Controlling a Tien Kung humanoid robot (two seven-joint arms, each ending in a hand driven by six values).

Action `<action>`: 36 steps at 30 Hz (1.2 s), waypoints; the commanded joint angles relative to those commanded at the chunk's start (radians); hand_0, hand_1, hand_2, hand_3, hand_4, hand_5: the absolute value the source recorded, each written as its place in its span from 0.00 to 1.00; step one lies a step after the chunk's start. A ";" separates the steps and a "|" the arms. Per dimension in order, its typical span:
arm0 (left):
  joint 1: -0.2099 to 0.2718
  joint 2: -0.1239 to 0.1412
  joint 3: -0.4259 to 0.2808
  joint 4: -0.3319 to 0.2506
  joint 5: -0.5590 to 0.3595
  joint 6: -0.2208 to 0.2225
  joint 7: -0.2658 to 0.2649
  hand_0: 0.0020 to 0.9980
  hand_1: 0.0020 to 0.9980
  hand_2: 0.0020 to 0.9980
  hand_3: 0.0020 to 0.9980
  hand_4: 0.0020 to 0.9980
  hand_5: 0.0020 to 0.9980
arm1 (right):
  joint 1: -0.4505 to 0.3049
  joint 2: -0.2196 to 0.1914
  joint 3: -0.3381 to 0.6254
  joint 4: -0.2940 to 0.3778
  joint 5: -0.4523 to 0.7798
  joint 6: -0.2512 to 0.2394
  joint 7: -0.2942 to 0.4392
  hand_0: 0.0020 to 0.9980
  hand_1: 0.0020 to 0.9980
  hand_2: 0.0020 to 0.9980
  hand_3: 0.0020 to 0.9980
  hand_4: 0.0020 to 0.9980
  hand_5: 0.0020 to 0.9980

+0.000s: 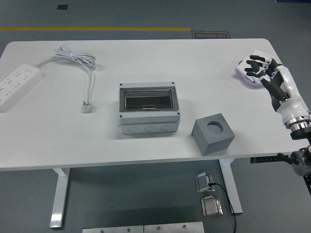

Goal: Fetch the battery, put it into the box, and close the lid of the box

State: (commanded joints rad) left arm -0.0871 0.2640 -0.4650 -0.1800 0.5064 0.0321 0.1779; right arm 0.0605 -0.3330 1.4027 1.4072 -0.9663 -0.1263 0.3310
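A grey box (148, 109) with a clear, dark lid lying shut on top sits at the table's middle. I cannot make out a battery; the box's inside is dim behind the lid. My right hand (265, 73) is at the table's right edge, far from the box, fingers spread and empty, hovering over a purple dish (243, 76) that it mostly hides. My left arm is out of view.
A grey block (213, 133) with a round hole stands right of the box near the front edge. A white power strip (17, 84) lies at the far left, its cable (77, 60) and plug (87, 107) left of the box.
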 joint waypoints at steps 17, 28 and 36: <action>0.016 0.010 0.026 0.000 -0.040 0.001 -0.010 0.62 0.70 0.64 0.60 0.67 0.17 | -0.017 0.014 -0.071 -0.021 0.508 0.238 0.003 0.73 0.64 0.68 0.69 0.93 0.79; 0.014 0.017 0.011 0.000 -0.032 0.001 -0.014 0.62 0.70 0.64 0.60 0.67 0.18 | -0.015 -0.004 0.001 0.004 0.415 0.207 -0.036 0.75 0.65 0.69 0.71 0.95 0.81; 0.007 0.017 0.041 0.000 -0.069 0.001 -0.026 0.62 0.70 0.64 0.60 0.67 0.18 | -0.016 -0.003 0.026 0.009 0.341 0.179 -0.055 0.75 0.65 0.69 0.71 0.93 0.77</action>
State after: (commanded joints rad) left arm -0.0803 0.2806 -0.4238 -0.1800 0.4377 0.0335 0.1522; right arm 0.0446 -0.3364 1.4287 1.4158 -0.6250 0.0529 0.2757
